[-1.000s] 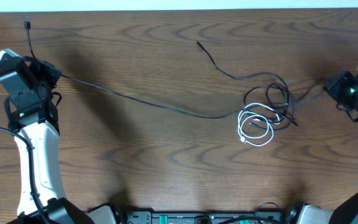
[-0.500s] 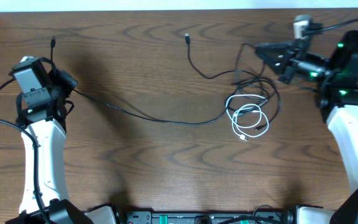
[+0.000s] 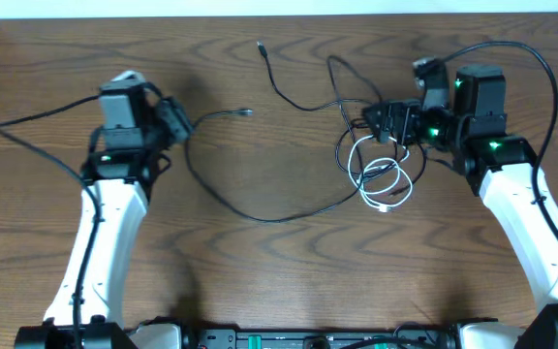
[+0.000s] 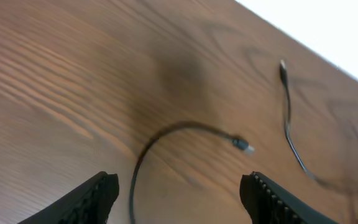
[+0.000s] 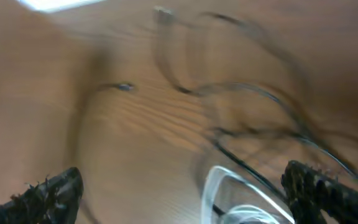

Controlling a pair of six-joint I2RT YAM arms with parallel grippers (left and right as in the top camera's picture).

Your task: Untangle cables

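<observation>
The thin black cable (image 3: 260,217) lies slack on the table. One plug (image 3: 247,113) rests just right of my left gripper (image 3: 180,122), the other plug (image 3: 261,46) near the far edge. Its right part loops into a tangle with the coiled white cable (image 3: 382,180). My left gripper (image 4: 179,200) is open, and the black cable (image 4: 133,186) runs on the wood between its fingers, untouched. My right gripper (image 3: 386,122) hovers open over the tangle's top. In the blurred right wrist view it (image 5: 185,199) is open above the white cable (image 5: 215,184).
Thick black arm cables (image 3: 37,145) (image 3: 542,68) arc out from the left arm and the right arm. The table's far edge (image 3: 279,17) meets a white strip. The robot base (image 3: 318,339) sits at the near edge.
Both arms swung in from the table's sides towards the middle. Both grippers opened and let go of the black cable, which went from stretched taut to slack and curved.
</observation>
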